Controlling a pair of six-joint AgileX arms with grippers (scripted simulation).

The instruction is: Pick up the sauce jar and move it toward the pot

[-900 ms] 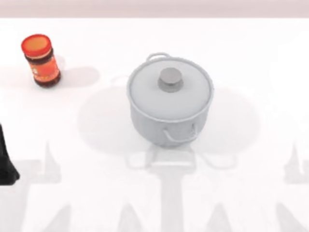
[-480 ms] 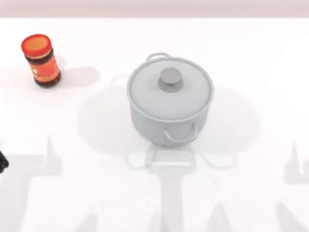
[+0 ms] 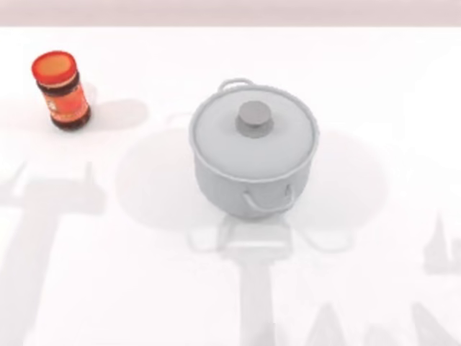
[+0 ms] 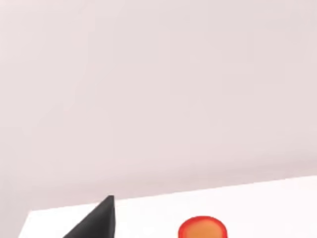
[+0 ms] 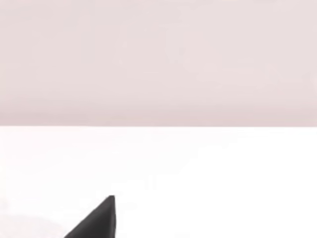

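The sauce jar [image 3: 62, 90] stands upright at the upper left of the top view, well apart from the pot [image 3: 253, 148] at centre. Neither arm shows there. In the left wrist view, one dark fingertip [image 4: 96, 220] sits beside the jar's lid.

White table [image 3: 403, 108] fills the top view, grey shadows [image 3: 43, 216] lying across its near half; a pale pinkish wall [image 3: 230, 11] runs behind its far edge, also seen in both wrist views.
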